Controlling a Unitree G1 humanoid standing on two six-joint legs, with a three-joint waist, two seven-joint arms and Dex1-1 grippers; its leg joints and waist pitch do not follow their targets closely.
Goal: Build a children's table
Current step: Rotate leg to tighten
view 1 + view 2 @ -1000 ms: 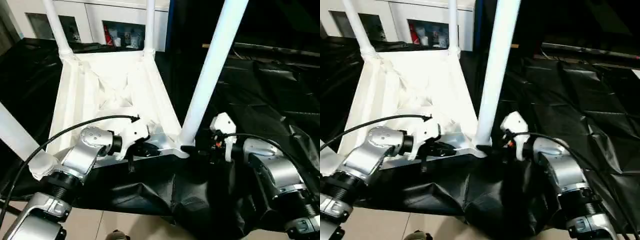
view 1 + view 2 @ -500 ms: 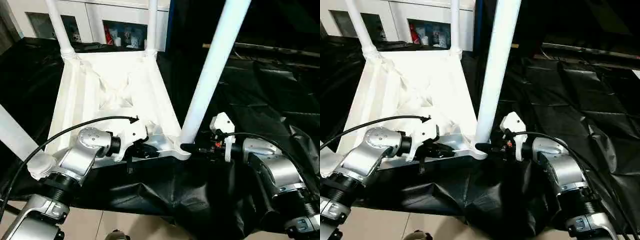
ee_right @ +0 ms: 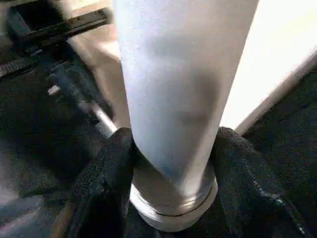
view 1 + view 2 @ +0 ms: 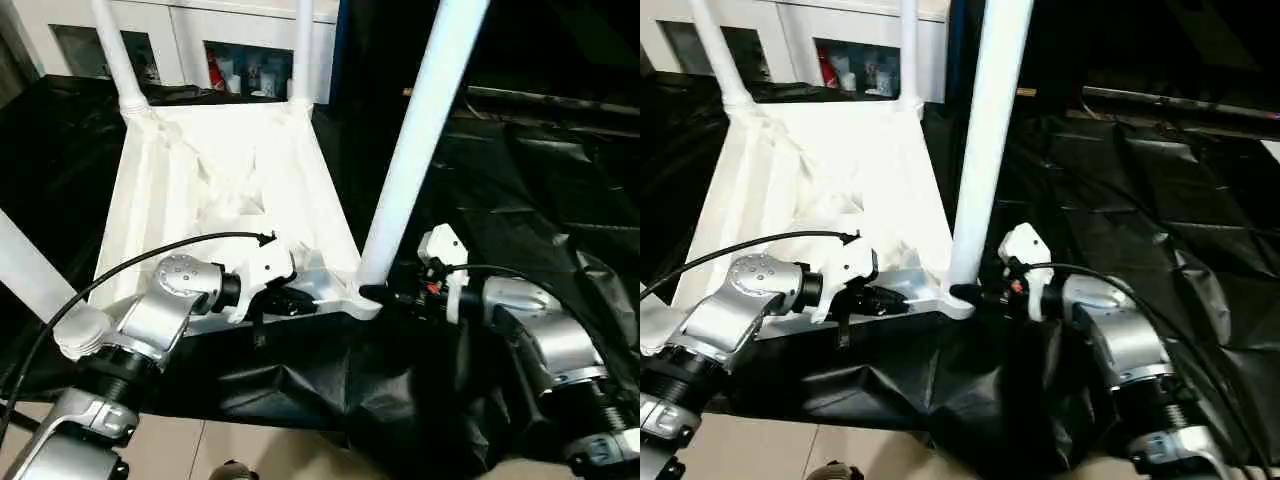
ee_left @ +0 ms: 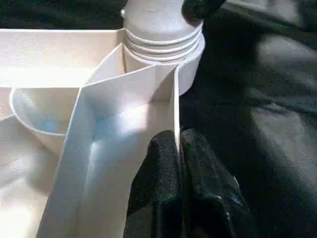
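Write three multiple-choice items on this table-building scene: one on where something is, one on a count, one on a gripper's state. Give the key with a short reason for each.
1. Where does the left gripper hold the tabletop?
A. on the near edge wall, beside the near right corner socket
B. at a far corner
C. on a far leg

2. How many legs stand in the far corner sockets?
A. none
B. one
C. two

3. What is the right gripper doing?
A. hanging open, away from the legs
B. closed around the base of the near right leg
C. pinching the black sheet

Key: 1 A, its fingers pinch the thin wall next to that socket. 2 C, two white legs rise at the far corners. 3 B, its fingers press both sides of the leg just above the socket.
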